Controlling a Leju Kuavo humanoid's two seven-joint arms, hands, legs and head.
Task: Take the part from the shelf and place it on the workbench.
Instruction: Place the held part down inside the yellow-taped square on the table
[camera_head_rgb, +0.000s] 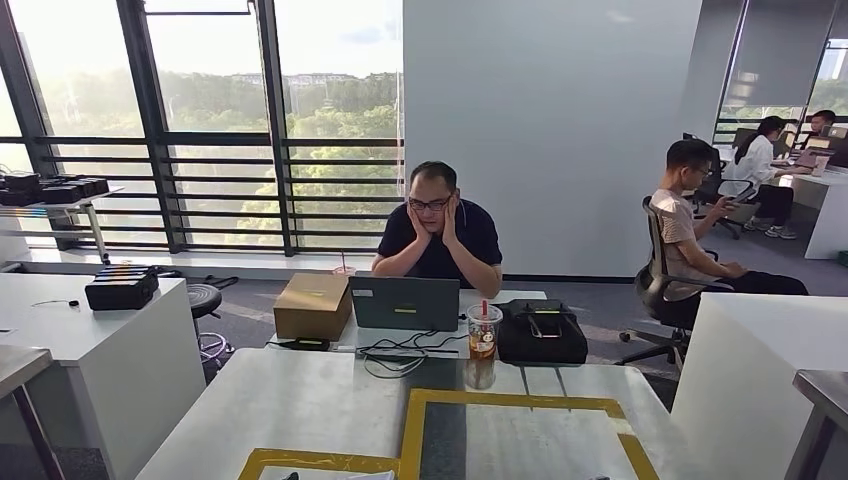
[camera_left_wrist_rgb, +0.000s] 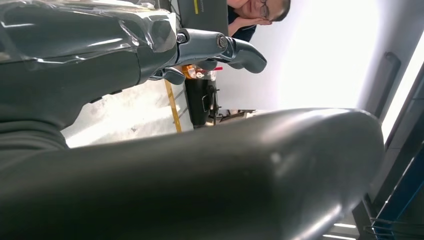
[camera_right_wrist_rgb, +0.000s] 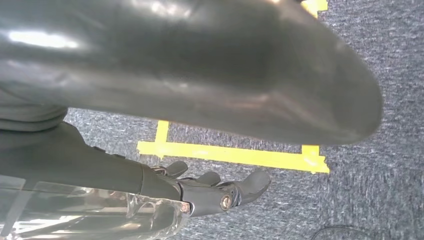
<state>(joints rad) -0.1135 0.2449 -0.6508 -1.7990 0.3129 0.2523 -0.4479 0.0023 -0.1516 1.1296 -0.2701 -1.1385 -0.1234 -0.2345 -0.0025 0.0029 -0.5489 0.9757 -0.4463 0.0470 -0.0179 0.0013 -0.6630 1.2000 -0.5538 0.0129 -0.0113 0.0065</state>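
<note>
While both arms hang low, your left hand (camera_left_wrist_rgb: 200, 55) and right hand (camera_right_wrist_rgb: 210, 187) carry nothing, fingers loosely apart. Nearest you: workbench (camera_head_rgb: 300, 400) with yellow tape frame (camera_head_rgb: 520, 402). Beyond: drink cup (camera_head_rgb: 483, 335), laptop (camera_head_rgb: 404, 303), seated person (camera_head_rgb: 437, 240). The part isn't identifiable.

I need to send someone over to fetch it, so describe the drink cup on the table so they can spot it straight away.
Start at the long white table facing the seated person behind the laptop. Just to the laptop's right, beside a black bag, stands the cup. It is a clear, upright container, holding amber drink with a red straw.
</note>
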